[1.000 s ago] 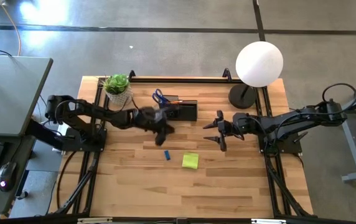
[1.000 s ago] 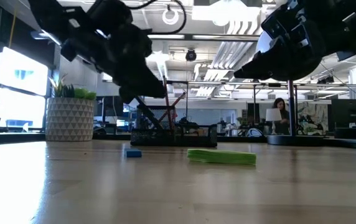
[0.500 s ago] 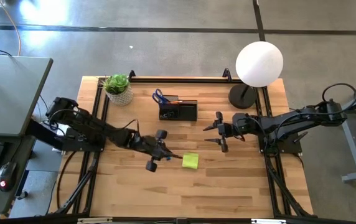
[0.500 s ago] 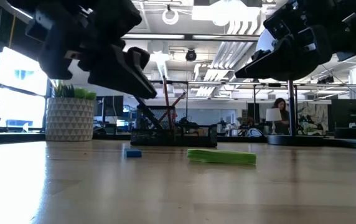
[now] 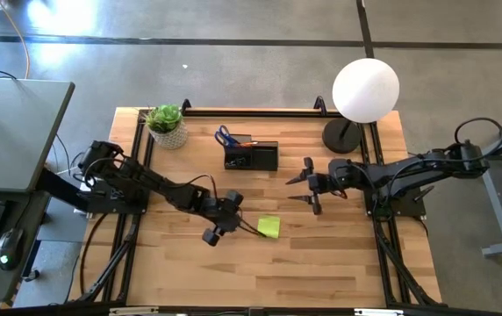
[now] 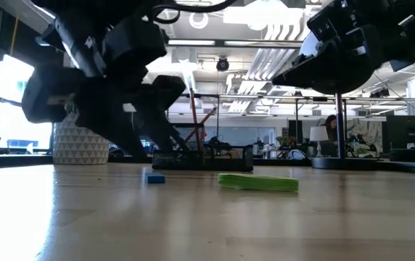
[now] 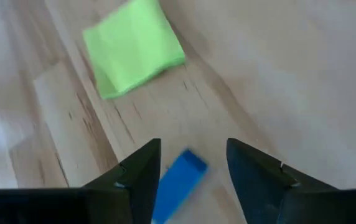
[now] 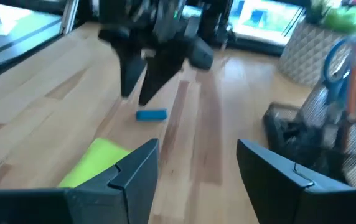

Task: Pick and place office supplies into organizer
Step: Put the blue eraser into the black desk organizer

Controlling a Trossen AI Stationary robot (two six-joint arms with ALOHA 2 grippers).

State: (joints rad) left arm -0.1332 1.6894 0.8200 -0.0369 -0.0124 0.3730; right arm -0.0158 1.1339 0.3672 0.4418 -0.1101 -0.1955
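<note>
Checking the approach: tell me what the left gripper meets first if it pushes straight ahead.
Probably the small blue piece, lying between the open left gripper's fingers; the sticky note pad lies farther on. Depth is uncertain.

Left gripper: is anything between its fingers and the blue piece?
No. In the left wrist view the left gripper is open above the blue piece, with only bare table around it.
</note>
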